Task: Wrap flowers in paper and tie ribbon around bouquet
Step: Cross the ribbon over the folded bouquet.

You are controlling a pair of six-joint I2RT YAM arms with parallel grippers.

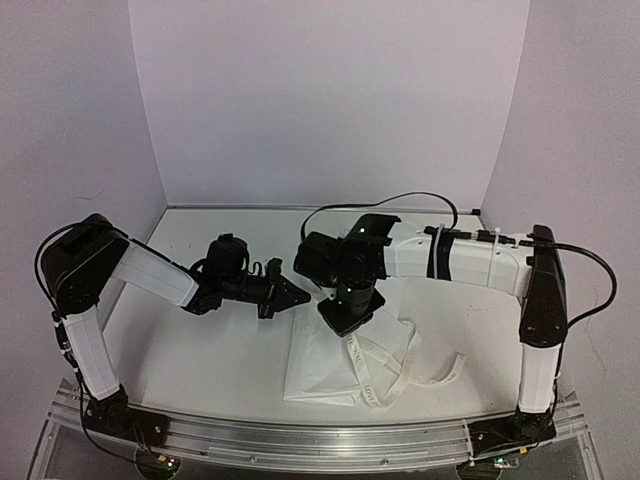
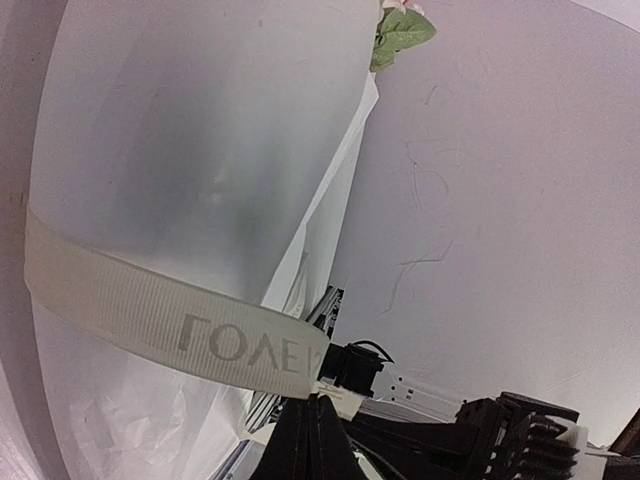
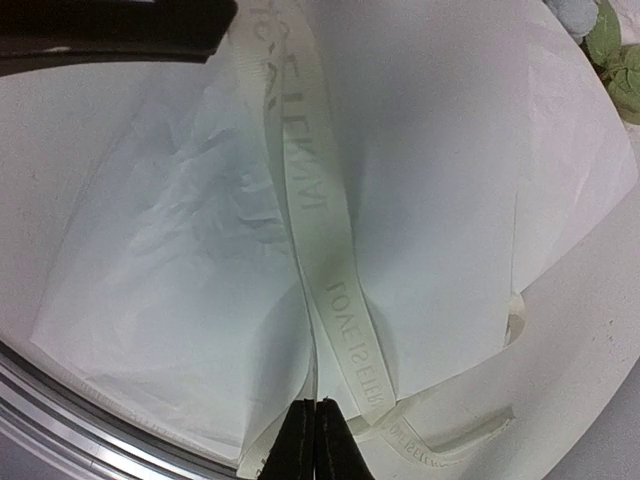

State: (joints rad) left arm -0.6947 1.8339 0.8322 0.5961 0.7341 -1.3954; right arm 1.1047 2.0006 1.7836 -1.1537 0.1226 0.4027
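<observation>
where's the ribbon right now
In the top view the ribbon lies across the paper, just below the right tool, its loops trailing off to the right.

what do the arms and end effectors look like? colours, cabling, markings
The left arm and right arm match: white link covers between bulky black joint housings. Loose black cables loop off both; a green light shows on the right wrist. The left end effector and right end effector are black, with slim flat fingers. No legible markings.
</observation>
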